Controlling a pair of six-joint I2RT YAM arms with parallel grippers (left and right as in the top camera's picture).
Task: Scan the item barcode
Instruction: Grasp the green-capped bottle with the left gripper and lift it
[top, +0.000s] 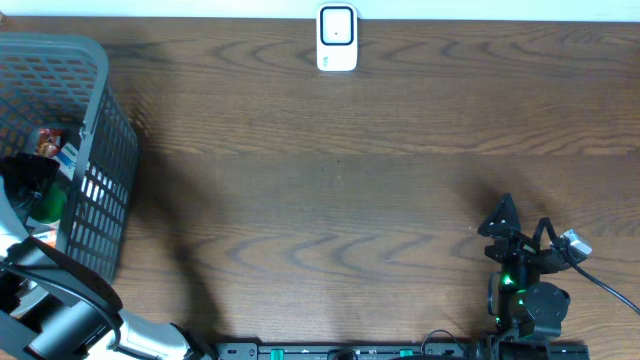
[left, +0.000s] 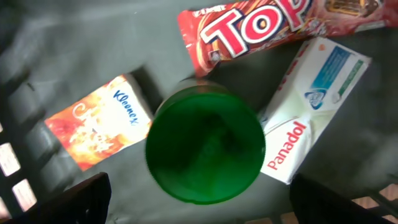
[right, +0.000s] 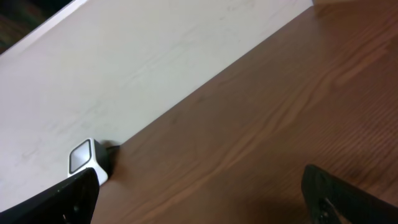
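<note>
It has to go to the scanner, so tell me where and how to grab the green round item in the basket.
Take the green item across its round rim, straight from above. Its circular top faces the left tool, whose open fingers stand wider than it. The Kleenex pack and Panadol box crowd its sides, so grip high.

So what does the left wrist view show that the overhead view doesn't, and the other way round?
Only the left wrist: readable packaging, namely an orange Kleenex tissue pack, a white Panadol box and a red Top wrapper, lying next to a green round container. Only the overhead: the white barcode scanner at the far edge of the brown wooden table, and the open right gripper. Both: the inside of the grey mesh plastic basket, with the green container faintly seen from above.
</note>
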